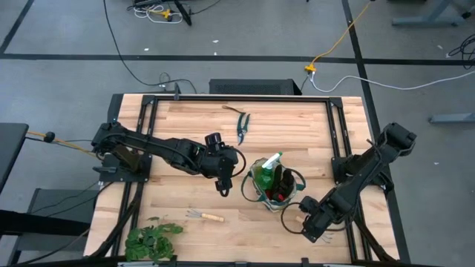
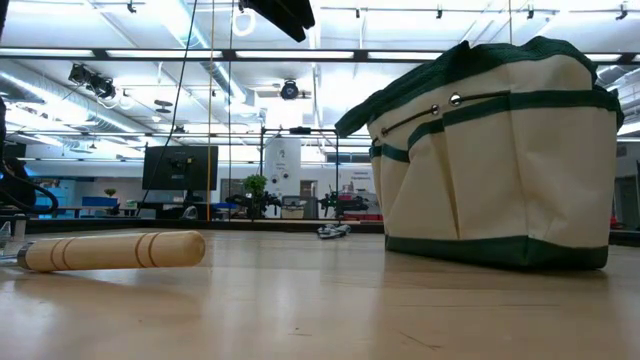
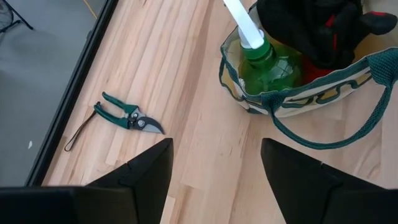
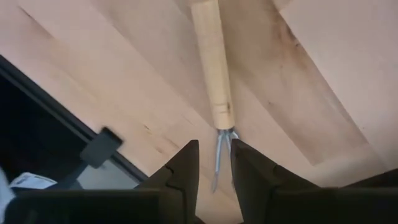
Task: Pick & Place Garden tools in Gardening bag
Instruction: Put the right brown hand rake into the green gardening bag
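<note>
The gardening bag (image 1: 256, 194) stands upright near the table's middle, with a green spray bottle (image 3: 267, 62) and black-and-red gloves (image 3: 333, 25) inside it. My left gripper (image 1: 223, 187) hangs open above the table just left of the bag, holding nothing. Pruning shears (image 1: 243, 127) lie flat toward the far edge. One wooden-handled rake (image 1: 204, 216) lies near the front edge. My right gripper (image 1: 312, 226) points down at the front right. In its wrist view a second rake (image 4: 211, 62) lies on the table, its metal prongs between the narrowly open fingers. My right gripper comes from above at the rake's metal prongs (image 4: 221, 152), just past the wooden handle's end. One finger (image 4: 249, 168) stands at the prongs' edge; a gap shows before the other. I cannot tell whether it touches. The rake lies flat on the table.
A leafy green plant bunch (image 1: 152, 239) lies at the front left corner. The bag's loop handle (image 1: 293, 211) droops toward my right gripper. Black frame rails run along the table's left and right sides. Bare wood lies between the shears and the bag.
</note>
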Robot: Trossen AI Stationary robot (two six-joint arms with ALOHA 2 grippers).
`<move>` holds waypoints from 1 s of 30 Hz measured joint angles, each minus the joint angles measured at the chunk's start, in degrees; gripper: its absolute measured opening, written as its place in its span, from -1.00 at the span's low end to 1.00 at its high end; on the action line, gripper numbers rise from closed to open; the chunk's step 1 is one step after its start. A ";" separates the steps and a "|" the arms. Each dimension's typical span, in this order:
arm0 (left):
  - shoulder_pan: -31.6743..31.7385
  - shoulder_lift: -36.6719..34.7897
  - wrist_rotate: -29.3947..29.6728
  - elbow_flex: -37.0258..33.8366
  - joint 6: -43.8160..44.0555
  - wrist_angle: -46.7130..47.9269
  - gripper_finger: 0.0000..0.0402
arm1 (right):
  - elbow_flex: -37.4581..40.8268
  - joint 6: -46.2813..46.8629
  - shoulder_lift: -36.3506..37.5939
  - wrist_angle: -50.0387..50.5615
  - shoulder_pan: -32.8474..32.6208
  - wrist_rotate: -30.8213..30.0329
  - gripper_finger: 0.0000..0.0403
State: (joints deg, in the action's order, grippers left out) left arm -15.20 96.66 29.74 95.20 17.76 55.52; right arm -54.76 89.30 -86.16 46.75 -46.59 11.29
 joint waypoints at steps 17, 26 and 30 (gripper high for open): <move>0.00 0.03 -0.02 0.00 -0.11 -0.01 0.24 | 0.02 4.71 -3.71 0.36 -5.23 -3.35 -0.54; 0.00 0.04 -0.02 0.00 -0.11 -0.01 0.24 | 0.04 3.79 -7.27 -3.14 -5.65 -3.32 -0.54; 0.00 0.03 -0.02 0.00 -0.14 -0.01 0.24 | 0.04 3.50 -7.55 -3.82 -5.65 -3.62 -0.54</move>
State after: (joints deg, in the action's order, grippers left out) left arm -15.20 96.69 29.71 95.20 17.62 55.51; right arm -54.72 92.80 -93.71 42.93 -52.24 7.67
